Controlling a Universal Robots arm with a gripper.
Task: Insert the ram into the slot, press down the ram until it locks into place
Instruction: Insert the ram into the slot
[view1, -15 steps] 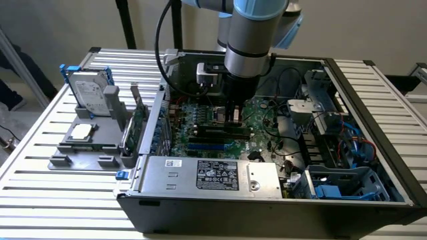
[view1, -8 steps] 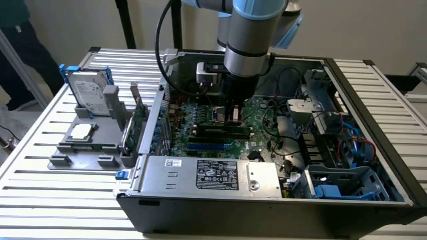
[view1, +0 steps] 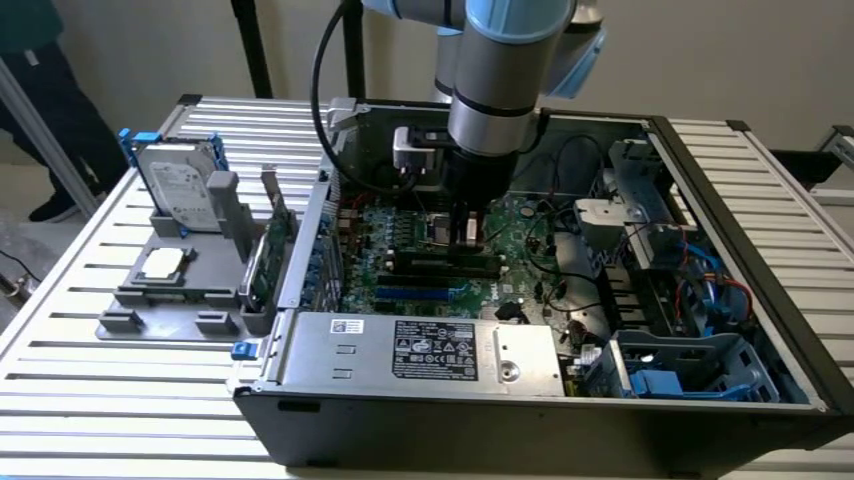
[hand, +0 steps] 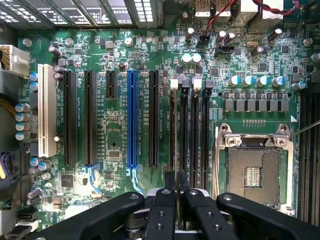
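Grey plastic comes first at the exterior view's left: a fixture (view1: 160, 295) on the slatted table (view1: 80, 400), with a hard drive (view1: 180, 185) standing in it and the broad expansion card (view1: 275, 250) upright just beside the case (view1: 534, 430). Move your eye into the open case and you meet the motherboard (view1: 400, 225). There the bright blue slot (view1: 420, 293) lies near the power supply (view1: 400, 350), and the black memory sockets run parallel just beyond it. Your arm (view1: 501, 80) comes straight down over those sockets. In the wrist view the gripper (hand: 176, 180) has its jaws drawn narrow, almost together, over the slot (hand: 173, 85). A thin strip along that slot looks to me like the ram (hand: 172, 130) seen edge-on, standing in the socket. You cannot tell whether the jaws pinch its top edge, since they hide that part. I judge you are at the seating-and-pressing step, not done: the end latch in sight does not read clearly as closed. The press calls for a straight, even push, square on the ram's top edge near its middle, so neither end tilts. Cables (view1: 694, 290) at the exterior view's right lie well apart from the work.
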